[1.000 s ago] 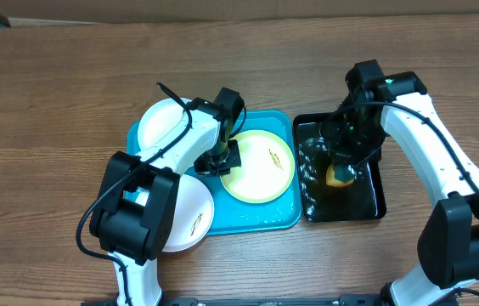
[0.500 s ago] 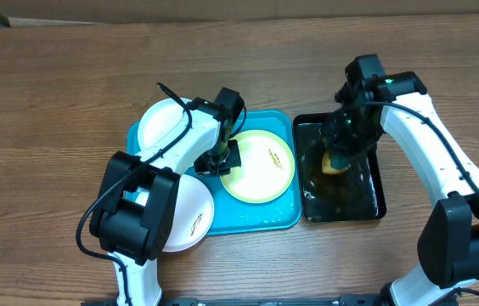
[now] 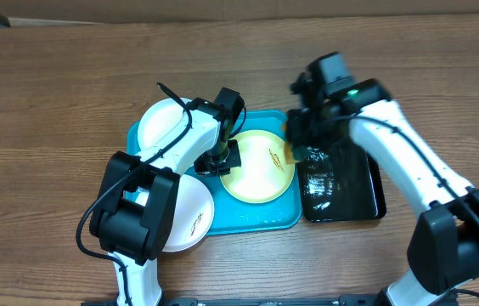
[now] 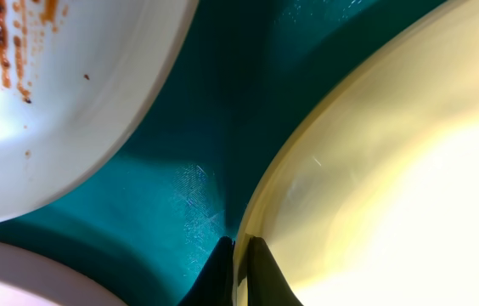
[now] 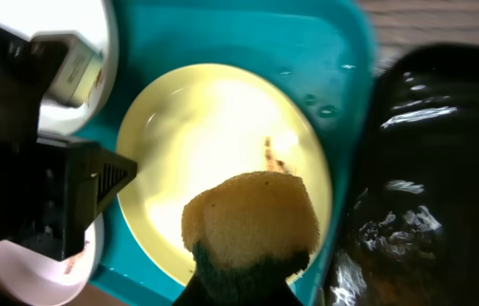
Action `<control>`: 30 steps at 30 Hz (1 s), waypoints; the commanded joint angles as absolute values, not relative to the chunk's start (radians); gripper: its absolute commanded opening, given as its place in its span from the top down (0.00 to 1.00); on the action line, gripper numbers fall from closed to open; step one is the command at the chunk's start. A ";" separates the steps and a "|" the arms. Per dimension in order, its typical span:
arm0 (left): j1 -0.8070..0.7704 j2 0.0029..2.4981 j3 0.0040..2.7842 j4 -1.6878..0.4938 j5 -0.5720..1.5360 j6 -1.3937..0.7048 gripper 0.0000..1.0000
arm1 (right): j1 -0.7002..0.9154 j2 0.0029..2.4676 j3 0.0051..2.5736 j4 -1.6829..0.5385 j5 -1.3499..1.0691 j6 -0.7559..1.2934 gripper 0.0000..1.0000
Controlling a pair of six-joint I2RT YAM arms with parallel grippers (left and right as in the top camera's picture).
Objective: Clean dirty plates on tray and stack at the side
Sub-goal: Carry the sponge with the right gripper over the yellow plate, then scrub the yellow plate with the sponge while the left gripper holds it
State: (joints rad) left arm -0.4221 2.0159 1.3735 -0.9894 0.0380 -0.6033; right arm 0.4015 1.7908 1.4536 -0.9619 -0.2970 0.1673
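The turquoise tray (image 3: 261, 217) holds a plate with a pale yellow-green rim (image 3: 256, 170) bearing a small dark smear. A white plate (image 3: 165, 123) lies at the tray's back left and another white plate (image 3: 187, 219) at its front left, both smeared. My left gripper (image 3: 225, 161) is shut on the yellow-green plate's left rim (image 4: 307, 195), fingers (image 4: 239, 259) pinching it. My right gripper (image 3: 295, 140) is shut on a yellow and green sponge (image 5: 252, 217) held above that plate's right edge (image 5: 214, 110).
A glossy black tray (image 3: 341, 191) with water in it lies right of the turquoise tray; it also shows in the right wrist view (image 5: 443, 170). Bare wooden table (image 3: 53, 102) surrounds the trays.
My right gripper lifted the sponge out of the black tray and moved left, over the yellow-green plate's right edge. The left arm has not moved.
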 commanded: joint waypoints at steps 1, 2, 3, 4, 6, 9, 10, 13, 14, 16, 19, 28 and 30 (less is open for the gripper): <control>-0.427 2.043 1.354 -0.979 0.011 -0.606 0.96 | 0.475 1.781 1.435 -0.939 -0.155 0.149 0.96; -0.427 2.043 1.354 -0.979 0.011 -0.606 0.96 | 0.494 1.781 1.419 -0.924 -0.134 0.149 0.96; -0.427 2.043 1.354 -0.979 0.011 -0.606 0.96 | 0.512 1.781 1.401 -0.907 -0.116 0.151 0.96; -0.427 2.043 1.354 -0.979 0.010 -0.606 0.96 | 0.525 1.782 1.384 -0.889 -0.098 0.157 0.96; -0.427 2.043 1.354 -0.979 0.010 -0.606 0.96 | 0.546 1.782 1.344 -0.841 -0.068 0.169 0.96; -0.427 2.043 1.354 -0.979 0.011 -0.606 0.96 | 0.561 1.784 1.287 -0.761 -0.054 0.179 0.96; -0.427 2.043 1.354 -0.979 0.011 -0.606 0.96 | 0.561 1.784 1.272 -0.738 -0.053 0.179 0.96; -0.427 2.043 1.354 -0.979 0.011 -0.606 0.96 | 0.562 1.784 1.232 -0.670 -0.053 0.178 0.96; -0.427 2.043 1.354 -0.979 0.011 -0.606 0.96 | 0.562 1.784 1.221 -0.649 -0.053 0.178 0.96; -0.427 2.043 1.354 -0.979 0.011 -0.606 0.96 | 0.562 1.784 1.196 -0.602 -0.054 0.178 0.96; -0.427 2.043 1.354 -0.979 0.011 -0.606 0.96 | 0.562 1.785 1.163 -0.554 -0.054 0.178 0.96; -0.427 2.043 1.354 -0.979 0.011 -0.606 0.95 | 0.562 1.785 1.136 -0.498 -0.053 0.097 0.34; -0.427 2.043 1.354 -0.979 0.011 -0.606 0.95 | 0.562 1.785 1.136 -0.519 -0.051 0.076 0.34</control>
